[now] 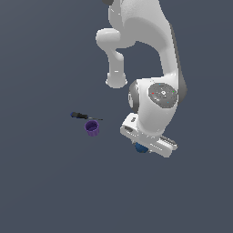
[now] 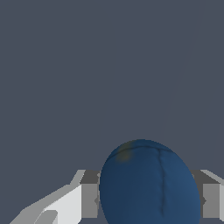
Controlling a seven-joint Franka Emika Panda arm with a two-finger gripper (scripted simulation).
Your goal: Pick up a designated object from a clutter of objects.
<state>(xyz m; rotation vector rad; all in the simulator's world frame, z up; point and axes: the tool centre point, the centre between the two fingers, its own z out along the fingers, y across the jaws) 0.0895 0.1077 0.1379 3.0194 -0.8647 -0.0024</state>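
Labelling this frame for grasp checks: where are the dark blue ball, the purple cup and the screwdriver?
dark blue ball (image 2: 148,183): wrist view, its front face.
purple cup (image 1: 92,128): exterior view, its side wall.
screwdriver (image 1: 80,115): exterior view, its handle.

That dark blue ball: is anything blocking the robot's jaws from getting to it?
Nothing visible does. In the wrist view the dark blue ball already sits between the jaws. The purple cup and screwdriver lie apart, toward the exterior view's left.

ball (image 1: 141,148) mostly hidden under hand (image 1: 146,144)
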